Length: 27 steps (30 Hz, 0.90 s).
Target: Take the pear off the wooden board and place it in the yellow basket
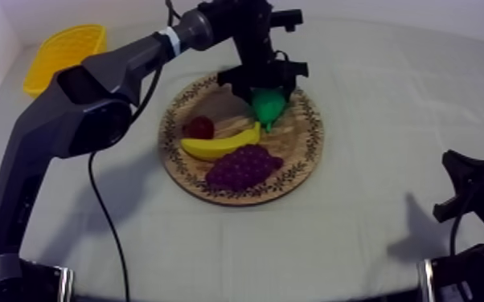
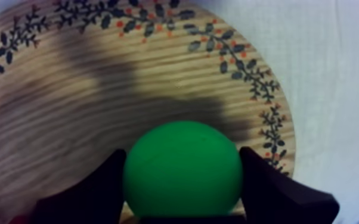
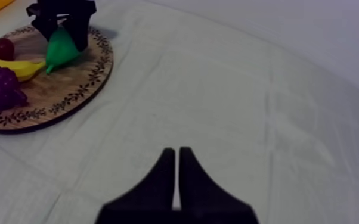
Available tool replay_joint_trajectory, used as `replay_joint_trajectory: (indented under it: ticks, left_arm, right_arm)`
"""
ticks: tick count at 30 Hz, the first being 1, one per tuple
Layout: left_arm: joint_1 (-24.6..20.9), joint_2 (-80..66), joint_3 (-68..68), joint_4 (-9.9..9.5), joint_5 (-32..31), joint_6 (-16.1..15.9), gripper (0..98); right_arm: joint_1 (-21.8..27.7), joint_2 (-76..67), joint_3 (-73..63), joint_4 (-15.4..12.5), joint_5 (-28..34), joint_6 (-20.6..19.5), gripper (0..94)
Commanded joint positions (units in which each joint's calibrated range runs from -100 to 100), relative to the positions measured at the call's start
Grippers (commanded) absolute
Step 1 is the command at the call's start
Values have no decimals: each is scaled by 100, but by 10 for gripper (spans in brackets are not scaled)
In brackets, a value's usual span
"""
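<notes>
Pear (image 1: 268,106): green, located over the far half of the wooden board (image 1: 313,132), just above the centre of the top view frame. The left gripper (image 1: 266,95) is closed round it, one black finger (image 2: 92,193) pressing on each side of its rounded body. The narrow end of the pear points down toward the banana (image 1: 217,146). Whether that end touches the board cannot be told.

Other fruit on the board: the banana lies across the middle, a small red fruit (image 1: 200,127) sits just behind its left end, and a bunch of grapes (image 1: 244,167) lies at the near rim, touching the banana.

Yellow basket (image 1: 60,52): upper left of the top view frame, well apart from the board, on the grey-white cloth (image 1: 374,233).

Left arm: enters from the lower left and reaches over the board from the upper left.

Right gripper (image 3: 177,152): at the lower right of the top view frame, over bare cloth, well apart from the board. Its fingers lie together as a narrow wedge, holding nothing.
</notes>
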Motion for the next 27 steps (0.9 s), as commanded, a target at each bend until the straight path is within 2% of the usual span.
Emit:
replay_joint_trajectory:
  ticks: [1, 6, 27]
  left_arm:
    - [2, -264, 159, -15, -53, -15, 562]
    - [26, -880, 570, -23, -84, -27, 541]
    - [243, -3174, 2289, -85, -36, -14, 574]
  right_arm:
    - [-1, -4, -5, 0, 2, 2, 4]
    - [-1, -4, -5, 0, 2, 2, 4]
    - [-1, -4, -5, 0, 2, 1, 4]
